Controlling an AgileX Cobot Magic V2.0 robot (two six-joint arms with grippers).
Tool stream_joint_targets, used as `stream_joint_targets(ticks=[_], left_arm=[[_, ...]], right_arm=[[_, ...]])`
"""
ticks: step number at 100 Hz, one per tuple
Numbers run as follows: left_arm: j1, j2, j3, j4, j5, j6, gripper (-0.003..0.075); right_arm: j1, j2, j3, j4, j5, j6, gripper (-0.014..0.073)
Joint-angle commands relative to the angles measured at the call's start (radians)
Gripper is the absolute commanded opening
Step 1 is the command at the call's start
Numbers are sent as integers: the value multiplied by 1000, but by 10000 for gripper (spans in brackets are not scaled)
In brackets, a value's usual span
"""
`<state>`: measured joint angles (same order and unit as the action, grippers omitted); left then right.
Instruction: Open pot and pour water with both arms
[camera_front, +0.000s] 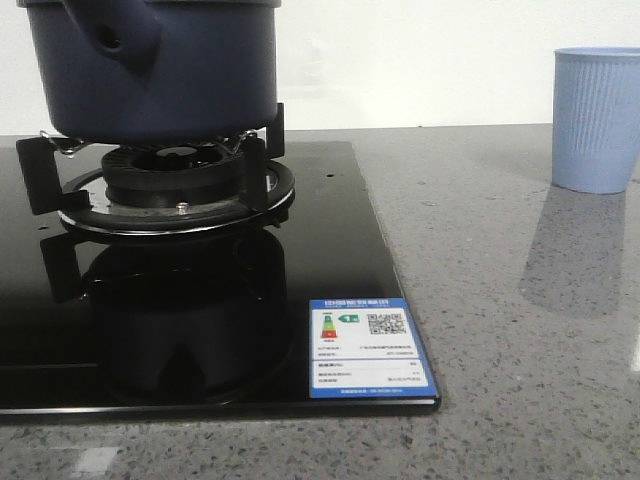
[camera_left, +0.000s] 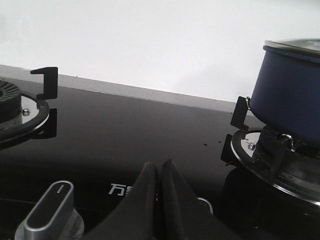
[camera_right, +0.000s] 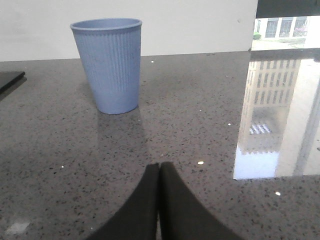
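Both claws are pressed closed, empty: left gripper (camera_left: 160, 172) low beside the pot (camera_left: 290, 95), right gripper (camera_right: 160, 172) facing the cup (camera_right: 109, 65), ready to receive water

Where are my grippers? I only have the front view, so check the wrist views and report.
Observer: The left gripper hangs shut over the black stove glass, with the pot off to one side.
Operator: Tell me whether the pot is covered.
Observer: The left wrist view shows a shiny rim or lid edge on top; I cannot tell more.
Operator: Now the right one.
Observer: The right gripper is shut, low over the grey counter, facing the blue cup.
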<state>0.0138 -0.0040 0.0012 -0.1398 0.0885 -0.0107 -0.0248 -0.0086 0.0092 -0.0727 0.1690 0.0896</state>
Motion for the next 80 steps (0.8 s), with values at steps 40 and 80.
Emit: stream_joint_targets(ticks=[40,80], left_arm=[[1,-27,32,-5,-77,-3,-19],[1,-27,32,-5,-77,-3,-19]], right_arm=[[-2,-19,29,-22,-74,-8,-67],[-2,-19,27,-163,-72,-11,-67]])
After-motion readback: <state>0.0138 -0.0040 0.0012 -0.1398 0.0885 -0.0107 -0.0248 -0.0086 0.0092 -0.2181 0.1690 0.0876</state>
